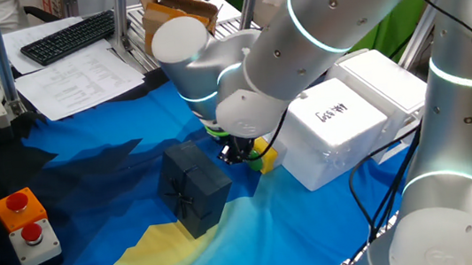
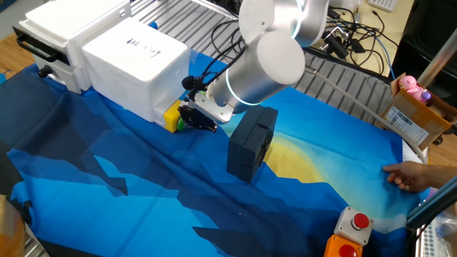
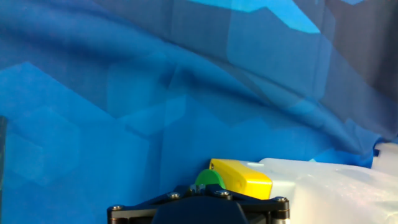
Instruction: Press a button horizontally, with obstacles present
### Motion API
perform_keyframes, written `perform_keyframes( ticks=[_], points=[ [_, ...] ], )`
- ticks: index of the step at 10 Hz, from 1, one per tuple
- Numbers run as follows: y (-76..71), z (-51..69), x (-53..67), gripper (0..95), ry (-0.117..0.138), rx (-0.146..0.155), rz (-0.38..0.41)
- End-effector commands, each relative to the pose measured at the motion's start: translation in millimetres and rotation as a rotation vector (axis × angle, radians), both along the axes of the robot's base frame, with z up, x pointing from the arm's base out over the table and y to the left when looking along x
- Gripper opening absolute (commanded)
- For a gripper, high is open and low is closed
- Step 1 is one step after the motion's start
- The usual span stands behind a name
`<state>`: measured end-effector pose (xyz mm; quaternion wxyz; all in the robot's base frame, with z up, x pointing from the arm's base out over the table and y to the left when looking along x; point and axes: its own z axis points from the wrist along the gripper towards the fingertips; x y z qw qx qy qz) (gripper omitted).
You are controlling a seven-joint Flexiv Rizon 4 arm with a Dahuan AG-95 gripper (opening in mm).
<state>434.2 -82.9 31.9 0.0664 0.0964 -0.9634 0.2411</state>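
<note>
Claw [image 2: 202, 119] state unclear, at button [image 3: 239, 175]: green cap, yellow housing, touching white box [image 2: 136, 66].

arm [image 1: 330, 15]: showing smooth, satin grey shells that look like painted metal or plastic, catching soft highlights
gripper [image 2: 196, 120]: appearing as black, matt parts with small bolt heads (seen in the hand view)
button [image 3: 210, 178]: showing a green cap and yellow housing, both looking like smooth plastic with a slight sheen
dark box [image 1: 193, 189]: looking matt and dull, navy-black, material hard to tell
white box [image 2: 132, 68]: looking like smooth, faintly glossy plastic, with black ink writing
cloth [image 1: 91, 193]: lying as a soft blue and yellow fabric, creasing in folds, slightly shiny
papers [image 1: 78, 79]: lying flat, matt white
cardboard box [image 2: 414, 114]: looking brown and matt
</note>
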Motion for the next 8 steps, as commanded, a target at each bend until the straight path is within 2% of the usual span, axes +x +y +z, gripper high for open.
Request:
perform_keyframes(
  ticks=[1, 4, 5, 6, 7, 8],
  points=[
    [-3.1, 0.5, -0.1, 0.0, -0.008, 0.028, -0.013],
    [18.5, 11.7, 11.9, 0.0, -0.032, 0.137, -0.080],
    [23.6, 17.4, 20.1, 0.0, -0.030, 0.152, -0.083],
    [24.1, 19.4, 22.7, 0.0, -0.031, 0.174, -0.094],
    [24.0, 28.0, 27.0, 0.0, -0.036, 0.279, -0.161],
    [21.7, 42.9, 25.7, 0.0, -0.029, 0.402, -0.236]
  ],
)
